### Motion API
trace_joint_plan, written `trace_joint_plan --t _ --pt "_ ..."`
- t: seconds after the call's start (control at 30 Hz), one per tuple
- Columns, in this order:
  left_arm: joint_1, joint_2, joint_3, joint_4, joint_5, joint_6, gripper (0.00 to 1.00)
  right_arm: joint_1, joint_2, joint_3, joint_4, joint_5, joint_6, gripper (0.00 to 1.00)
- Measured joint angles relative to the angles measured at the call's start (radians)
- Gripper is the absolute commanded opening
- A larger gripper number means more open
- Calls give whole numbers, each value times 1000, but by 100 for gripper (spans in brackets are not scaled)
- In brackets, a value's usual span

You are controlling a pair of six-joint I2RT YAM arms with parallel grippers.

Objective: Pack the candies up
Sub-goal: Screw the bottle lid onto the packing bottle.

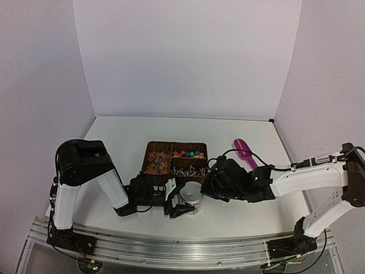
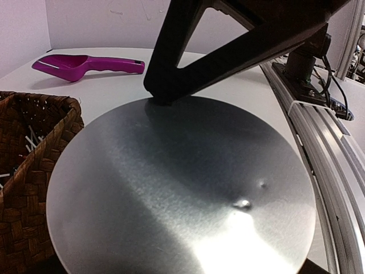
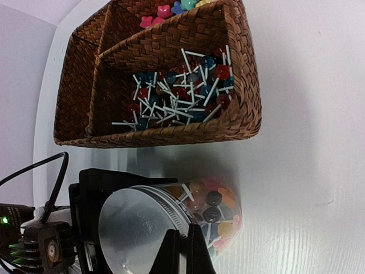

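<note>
A clear jar of mixed-colour candies has a silver lid on it. My left gripper is shut on the jar, with black fingers on both sides of it. That lid fills the left wrist view and hides those fingers there. My right gripper is shut and empty. Its tips rest at the lid's rim, and they also show as the right gripper in the left wrist view. More candies on white sticks lie in the woven basket.
The basket stands just behind the jar and has several compartments, one holding pink and blue sweets. A magenta scoop lies on the table behind my right arm. A metal rail runs along the near edge.
</note>
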Motion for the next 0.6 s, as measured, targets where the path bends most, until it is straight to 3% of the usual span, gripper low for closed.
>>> trace_joint_plan --t 0.3,0.5,0.6 --pt "-18 0 0 -2 38 10 63 107 -59 -51 -44 53 146 18" --pt "6 0 20 -21 -32 4 62 260 -50 -58 -58 -211 204 27" --pt "14 0 18 -20 -1 20 62 241 -107 -76 -87 -238 218 29"
